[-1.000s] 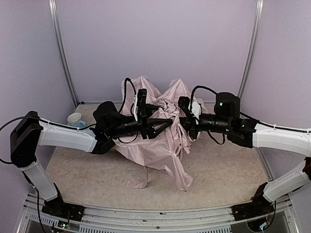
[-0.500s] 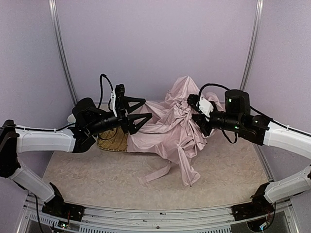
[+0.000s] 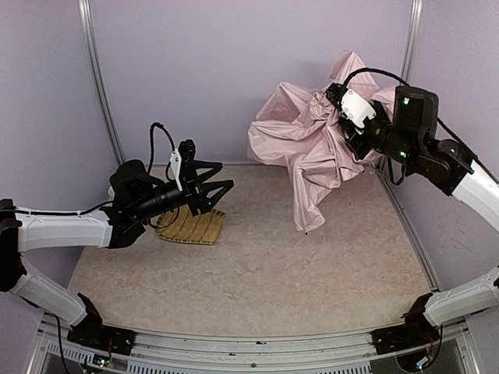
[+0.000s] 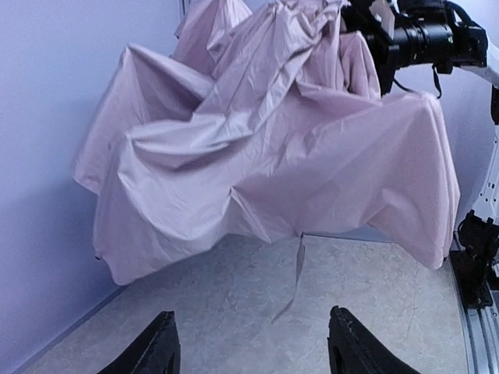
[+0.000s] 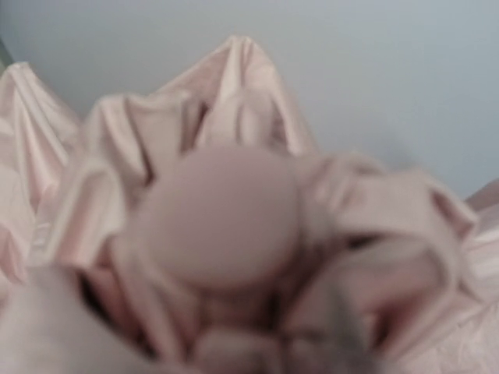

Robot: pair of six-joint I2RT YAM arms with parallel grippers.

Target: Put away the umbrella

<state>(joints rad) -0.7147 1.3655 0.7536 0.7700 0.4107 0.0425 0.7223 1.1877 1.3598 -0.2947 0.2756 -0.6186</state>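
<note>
The umbrella (image 3: 312, 144) hangs in the air at the back right as a loose bundle of pale pink fabric, its lowest fold dangling just above the table. My right gripper (image 3: 341, 117) is buried in the top of it and shut on it. In the right wrist view a blurred round pink knob (image 5: 218, 218) fills the middle, with the umbrella's folds (image 5: 234, 70) around it and no fingers showing. My left gripper (image 3: 226, 195) stands open at the left, apart from the umbrella. In the left wrist view the fingers (image 4: 160, 347) are wide apart and empty, facing the fabric (image 4: 273, 156).
A woven yellow bamboo tray (image 3: 191, 227) lies on the table under my left gripper. The purple back wall and metal corner posts (image 3: 405, 62) stand close behind the raised umbrella. My right arm (image 4: 425, 35) shows at the top right of the left wrist view.
The right arm has lifted the umbrella off the table, up and to the back right. The left gripper has come out of the fabric and drawn back left, uncovering the tray.
</note>
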